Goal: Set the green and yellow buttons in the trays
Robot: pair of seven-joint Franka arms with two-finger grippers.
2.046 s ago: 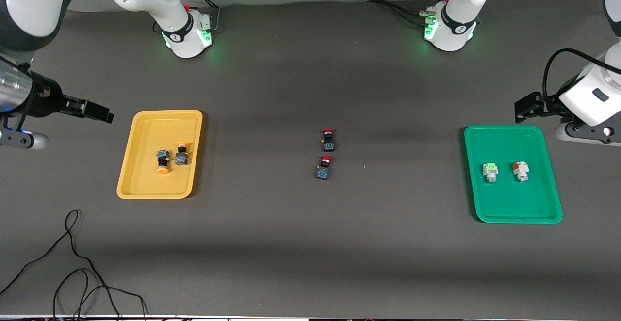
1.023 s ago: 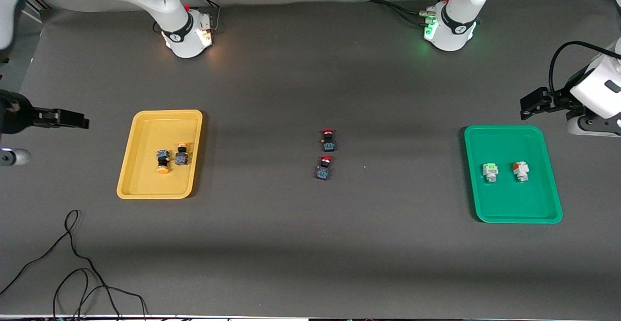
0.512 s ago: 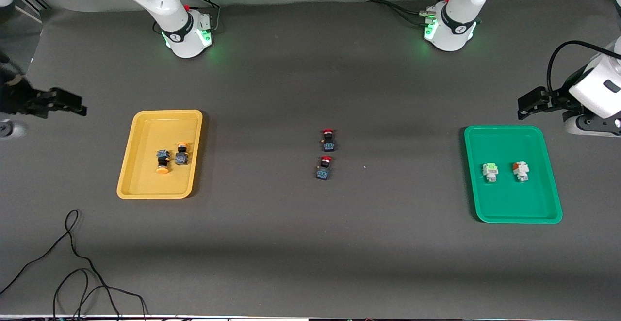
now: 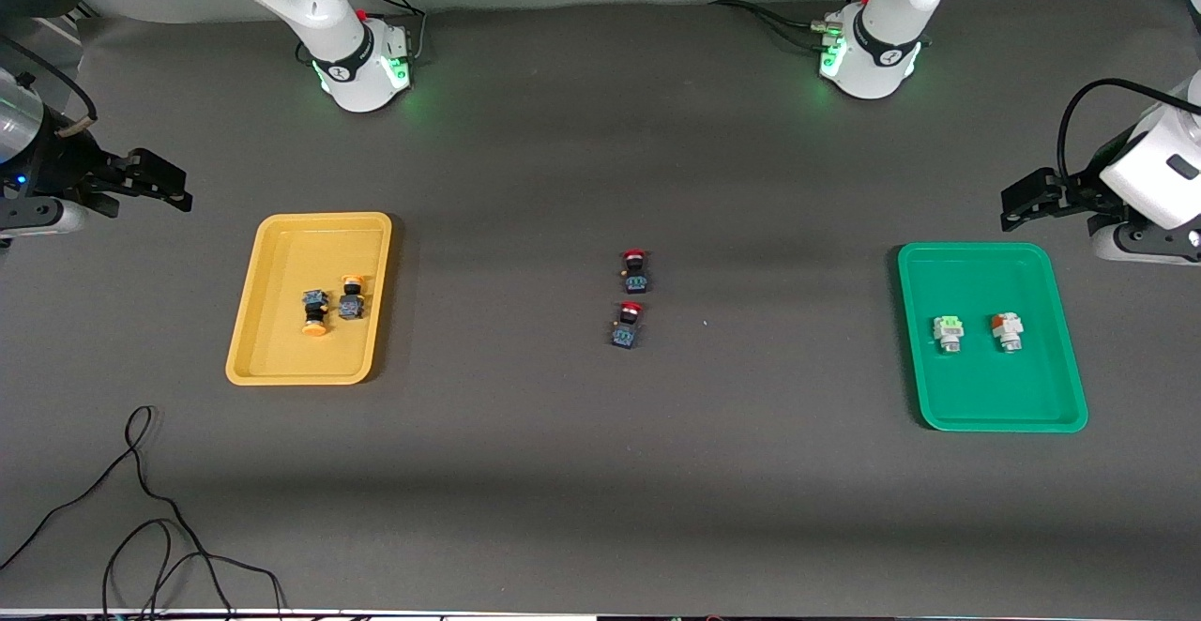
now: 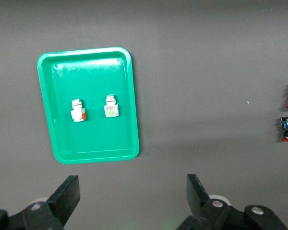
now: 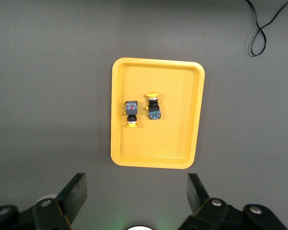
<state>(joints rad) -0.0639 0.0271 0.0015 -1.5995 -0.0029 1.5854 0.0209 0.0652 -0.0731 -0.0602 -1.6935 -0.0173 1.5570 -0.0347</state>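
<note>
Front view finds both yellow-capped buttons (image 4: 330, 307) lying in the yellow tray (image 4: 272, 372) and both white-bodied ones (image 4: 978, 332) in the green tray (image 4: 995, 419), as the right claw (image 4: 155, 185) and left claw (image 4: 1027, 204), both spread empty, hang over bare counter (image 4: 600, 471) beside those trays.

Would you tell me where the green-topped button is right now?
The green-topped button lies in the green tray at the left arm's end of the table, beside the reddish-topped button.
</note>
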